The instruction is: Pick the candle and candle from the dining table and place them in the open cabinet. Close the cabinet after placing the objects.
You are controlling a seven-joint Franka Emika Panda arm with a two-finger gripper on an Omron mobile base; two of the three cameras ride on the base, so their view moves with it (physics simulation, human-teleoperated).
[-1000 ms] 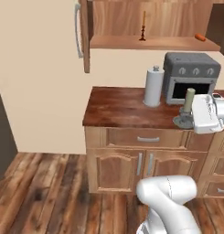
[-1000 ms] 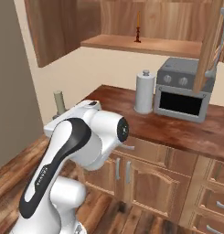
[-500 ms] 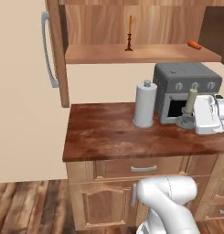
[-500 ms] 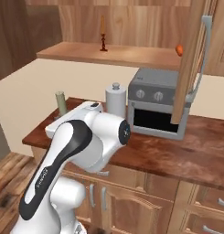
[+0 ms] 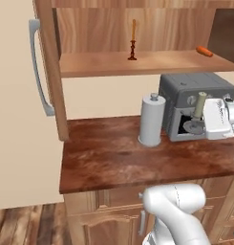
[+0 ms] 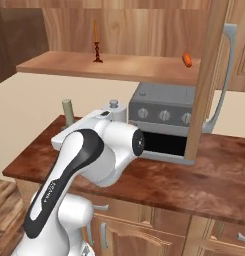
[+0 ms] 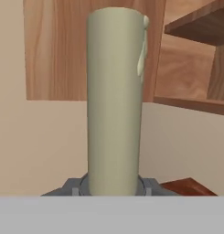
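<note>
My gripper [image 5: 200, 125] is shut on the grey round base of the short beige candle [image 5: 199, 106], holding it upright in front of the toaster oven. In the hand view the beige candle [image 7: 114, 100] rises close up from its grey base [image 7: 72, 187]. From the right base view, the beige candle [image 6: 68, 112] pokes up behind my arm. The thin orange candle [image 5: 133, 40] on its dark red holder stands on the shelf of the open cabinet [image 5: 152, 63], and the same orange candle [image 6: 96, 42] shows on the cabinet shelf [image 6: 129, 67]. The dining table is out of view.
The cabinet door [image 5: 50, 72] with its grey bar handle [image 5: 38, 67] hangs open at the left. Below the shelf, a counter [image 5: 109, 165] carries a grey toaster oven [image 5: 185, 91] and a paper towel roll [image 5: 152, 120]. A small orange object [image 5: 204, 51] lies on the shelf's right end.
The base has driven closer to the counter, so cabinet, shelf and toaster oven look larger. The gripper still holds the beige candle in the same way.
</note>
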